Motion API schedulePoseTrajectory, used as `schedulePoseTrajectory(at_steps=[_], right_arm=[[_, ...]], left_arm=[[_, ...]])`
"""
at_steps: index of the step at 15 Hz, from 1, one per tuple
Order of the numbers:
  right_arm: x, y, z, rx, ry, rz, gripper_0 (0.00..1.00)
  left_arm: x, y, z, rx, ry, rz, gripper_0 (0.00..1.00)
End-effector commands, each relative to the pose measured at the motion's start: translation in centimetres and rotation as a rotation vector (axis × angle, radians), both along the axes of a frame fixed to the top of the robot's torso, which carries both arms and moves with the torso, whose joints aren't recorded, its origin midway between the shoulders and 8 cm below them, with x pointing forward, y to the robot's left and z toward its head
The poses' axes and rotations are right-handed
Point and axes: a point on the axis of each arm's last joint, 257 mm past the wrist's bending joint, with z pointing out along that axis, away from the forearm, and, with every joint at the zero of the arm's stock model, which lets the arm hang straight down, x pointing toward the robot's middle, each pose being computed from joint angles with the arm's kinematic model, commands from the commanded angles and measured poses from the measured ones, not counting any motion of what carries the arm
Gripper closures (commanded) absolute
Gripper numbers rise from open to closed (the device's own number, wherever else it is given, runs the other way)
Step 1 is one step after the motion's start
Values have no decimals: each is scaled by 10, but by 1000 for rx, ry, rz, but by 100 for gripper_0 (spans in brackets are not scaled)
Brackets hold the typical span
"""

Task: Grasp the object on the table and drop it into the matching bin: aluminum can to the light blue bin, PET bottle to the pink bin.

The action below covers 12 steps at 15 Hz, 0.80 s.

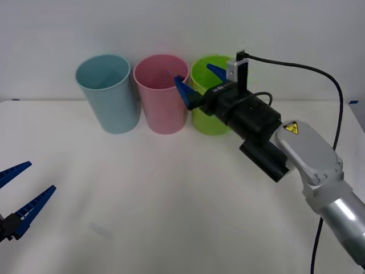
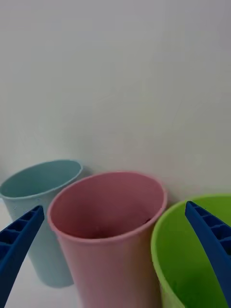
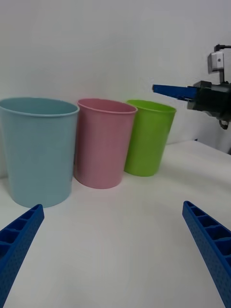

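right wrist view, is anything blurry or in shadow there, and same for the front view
Right wrist view: the right tool fingers at the edge look soft, and the pink bin is dim inside. Front view: even light, with faint shadows on the table.

This looks like a robot test lab or staged trial space, not a home or shop. A large plain white desk (image 1: 171,217) stands against a bare pale wall (image 1: 171,28) with no decoration. Three identical plastic bins, the light blue bin (image 1: 108,94), the pink bin (image 1: 162,97) and a lime green bin (image 1: 208,117), are lined up in a neat row. A black cable (image 1: 319,74) runs to the robot arm, which carries a yellow warning sticker (image 1: 291,128).
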Motion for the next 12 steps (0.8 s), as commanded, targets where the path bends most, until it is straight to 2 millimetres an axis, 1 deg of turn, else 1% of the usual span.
schedulePoseTrajectory(at_steps=[1,6,7,10,12], right_arm=[[-23,-25,-14,-14,12,-4,0],[-66,-77,-43,-45,49,-45,0],[-76,-88,-52,-58,60,-60,0],[-93,-117,-70,-122,51,-88,0],[-102,-131,-82,-165,47,-94,0]], left_arm=[[0,0,0,0,0,0,0],[0,0,0,0,0,0,0],[0,0,0,0,0,0,0],[0,0,0,0,0,0,0],[0,0,0,0,0,0,0]])
